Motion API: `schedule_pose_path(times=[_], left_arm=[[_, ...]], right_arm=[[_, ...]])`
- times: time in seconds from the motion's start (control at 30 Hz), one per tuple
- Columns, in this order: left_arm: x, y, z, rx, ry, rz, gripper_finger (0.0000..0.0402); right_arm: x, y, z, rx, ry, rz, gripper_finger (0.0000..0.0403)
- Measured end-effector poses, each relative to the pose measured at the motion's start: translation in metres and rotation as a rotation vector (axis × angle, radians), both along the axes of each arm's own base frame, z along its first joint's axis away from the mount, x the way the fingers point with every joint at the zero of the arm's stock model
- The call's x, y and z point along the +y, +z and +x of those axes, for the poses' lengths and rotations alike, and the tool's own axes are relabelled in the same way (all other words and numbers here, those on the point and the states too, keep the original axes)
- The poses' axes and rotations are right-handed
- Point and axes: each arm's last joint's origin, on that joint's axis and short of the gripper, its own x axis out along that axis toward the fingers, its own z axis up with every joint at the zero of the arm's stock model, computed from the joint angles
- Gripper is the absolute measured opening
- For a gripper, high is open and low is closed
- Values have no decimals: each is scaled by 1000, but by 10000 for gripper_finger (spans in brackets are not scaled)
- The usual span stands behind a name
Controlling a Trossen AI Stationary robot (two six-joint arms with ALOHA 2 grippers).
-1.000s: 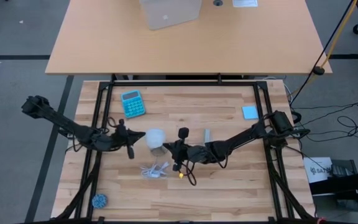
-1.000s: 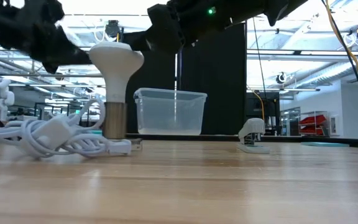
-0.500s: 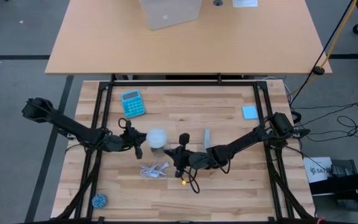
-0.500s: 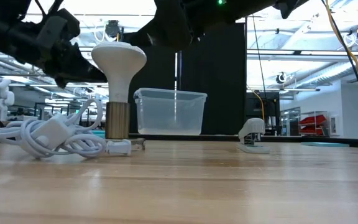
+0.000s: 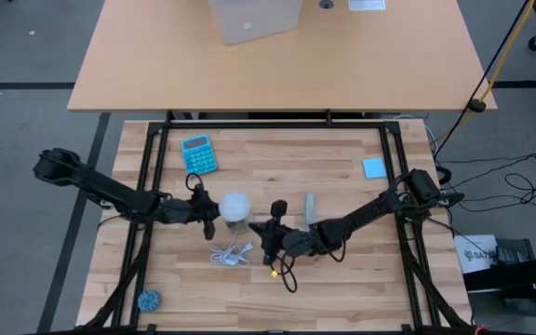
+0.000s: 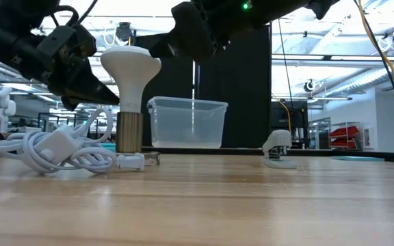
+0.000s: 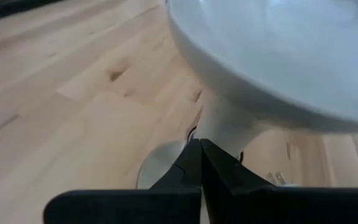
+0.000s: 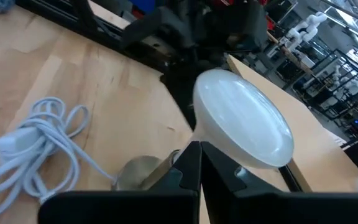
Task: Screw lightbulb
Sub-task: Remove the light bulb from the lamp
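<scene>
Pale wooden slatted table point(image 5: 342, 279) carries everything. White cone-shaped dome-faced lightbulb point(image 5: 234, 206) stands upright in round metallic socket point(image 6: 128, 133). Left gripper point(image 5: 208, 212) just beside bulb, jaws closed, empty. Right gripper point(image 5: 270, 244) near bulb's other side, jaws closed, empty. Coiled white cord point(image 5: 230, 254) beside socket.

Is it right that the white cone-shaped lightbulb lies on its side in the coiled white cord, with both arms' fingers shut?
Not quite. The white cone-shaped lightbulb stands upright in its socket, dome face up, with the coiled white cord beside it, as the low view shows. Both the left gripper and right gripper do have their fingers shut.
</scene>
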Motion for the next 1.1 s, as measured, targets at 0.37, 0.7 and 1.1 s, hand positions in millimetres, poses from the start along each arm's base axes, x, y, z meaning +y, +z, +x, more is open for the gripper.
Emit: schedule_pose_path(times=[0.37, 0.7, 1.1], left_arm=[[5, -23, 17, 37, 15, -80, 0], [14, -44, 35, -3, 37, -103, 0], [13, -62, 75, 22, -42, -93, 0]], right_arm=[[-1, 4, 2, -30, 7, -26, 0], [-1, 5, 2, -36, 8, -30, 0], [0, 9, 3, -60, 20, -61, 0]])
